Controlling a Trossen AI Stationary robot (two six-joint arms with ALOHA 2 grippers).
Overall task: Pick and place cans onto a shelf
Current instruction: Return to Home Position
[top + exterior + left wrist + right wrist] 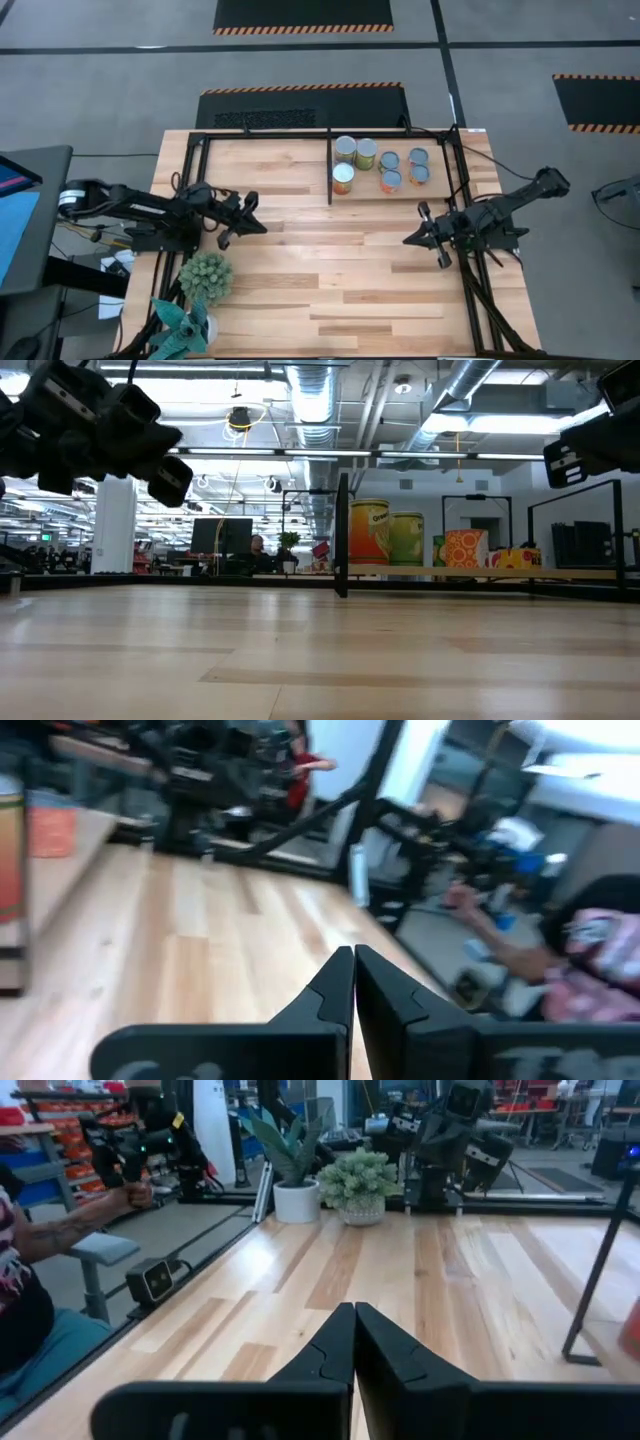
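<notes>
Cans [344, 178] cluster on the shelf: rigid, slick, probably weighty, best gripped mid-body. Left gripper [258, 225] and right gripper [410, 239] hover, fingers together.

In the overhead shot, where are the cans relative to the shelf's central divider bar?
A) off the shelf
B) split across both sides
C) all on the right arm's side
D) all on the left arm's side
C: all seven cans cluster inside the shelf, on the right arm's side of its divider bar.
</notes>
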